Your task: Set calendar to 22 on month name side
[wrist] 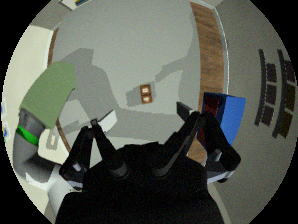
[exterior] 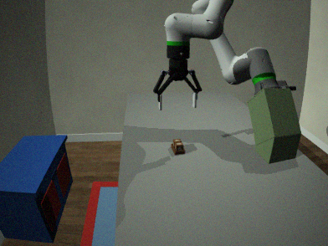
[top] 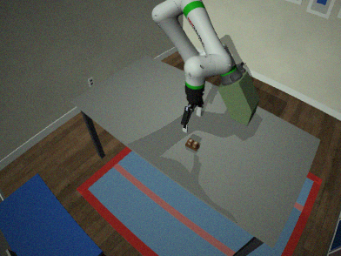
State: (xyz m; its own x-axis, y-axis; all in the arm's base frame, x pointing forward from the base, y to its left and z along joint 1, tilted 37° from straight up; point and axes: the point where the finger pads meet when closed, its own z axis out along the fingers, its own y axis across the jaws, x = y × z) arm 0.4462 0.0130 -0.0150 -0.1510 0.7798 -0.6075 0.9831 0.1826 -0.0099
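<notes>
The small brown calendar tray with its two cubes point(top: 193, 144) stands flat on the grey table; it also shows in the exterior view point(exterior: 178, 146) and in the wrist view point(wrist: 145, 94). The digits are too small to read. My gripper point(exterior: 176, 100) hangs well above the table, behind and above the tray, with its fingers spread wide and nothing between them. In the top view the gripper point(top: 190, 118) points down, up and to the left of the tray.
The arm's green base block point(top: 238, 98) stands on the table's far right side. A blue cabinet point(exterior: 34, 187) stands on the floor to the left of the table. A red-bordered blue mat point(top: 143, 205) lies under the table's front edge.
</notes>
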